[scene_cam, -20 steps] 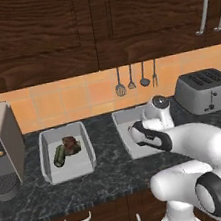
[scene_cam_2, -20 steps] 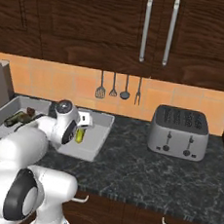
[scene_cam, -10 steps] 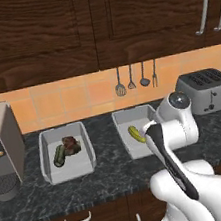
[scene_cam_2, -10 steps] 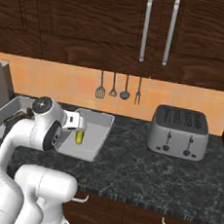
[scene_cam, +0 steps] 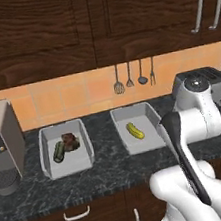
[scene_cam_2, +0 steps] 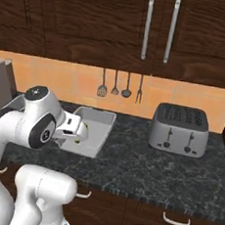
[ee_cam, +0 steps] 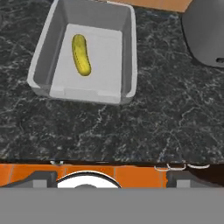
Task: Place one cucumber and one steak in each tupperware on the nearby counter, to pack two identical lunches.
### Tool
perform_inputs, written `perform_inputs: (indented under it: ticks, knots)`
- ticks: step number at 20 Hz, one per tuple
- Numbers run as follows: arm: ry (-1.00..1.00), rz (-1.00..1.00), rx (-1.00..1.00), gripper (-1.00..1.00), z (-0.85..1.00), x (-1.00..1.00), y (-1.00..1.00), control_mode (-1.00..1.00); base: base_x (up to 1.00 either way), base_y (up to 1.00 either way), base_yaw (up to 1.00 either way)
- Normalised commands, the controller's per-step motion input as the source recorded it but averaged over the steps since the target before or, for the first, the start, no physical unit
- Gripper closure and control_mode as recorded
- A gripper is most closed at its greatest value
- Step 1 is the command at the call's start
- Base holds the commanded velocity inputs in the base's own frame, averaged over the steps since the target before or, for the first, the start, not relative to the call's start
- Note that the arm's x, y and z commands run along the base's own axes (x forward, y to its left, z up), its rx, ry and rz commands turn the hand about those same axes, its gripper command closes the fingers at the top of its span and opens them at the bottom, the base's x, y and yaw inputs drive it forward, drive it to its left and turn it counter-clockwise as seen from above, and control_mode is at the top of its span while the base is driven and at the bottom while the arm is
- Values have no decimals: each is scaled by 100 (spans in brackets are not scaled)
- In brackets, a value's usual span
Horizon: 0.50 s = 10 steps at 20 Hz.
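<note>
Hand (ee_cam: 112,177) gapes above marbled counter (ee_cam: 131,127) beside sloped-wall tupperware (ee_cam: 127,65).

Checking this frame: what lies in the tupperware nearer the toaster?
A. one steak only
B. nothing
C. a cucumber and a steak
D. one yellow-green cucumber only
D: the tupperware nearer the toaster holds a single yellow-green cucumber on its floor, also plain in the hand view; the dark green cucumber and steak lie in the other tupperware.

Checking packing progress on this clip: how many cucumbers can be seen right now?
2. A dark green cucumber lies in the left tupperware beside the steak; a yellow-green cucumber lies alone in the right tupperware.
</note>
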Motion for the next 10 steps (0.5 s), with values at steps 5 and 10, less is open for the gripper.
perform_inputs:
  ticks: [5,10]
  knots:
    - [0,0,0,-100,0,0,0,100,-100,-74,1]
    - [0,0,0,-100,0,0,0,100,-76,-100,0]
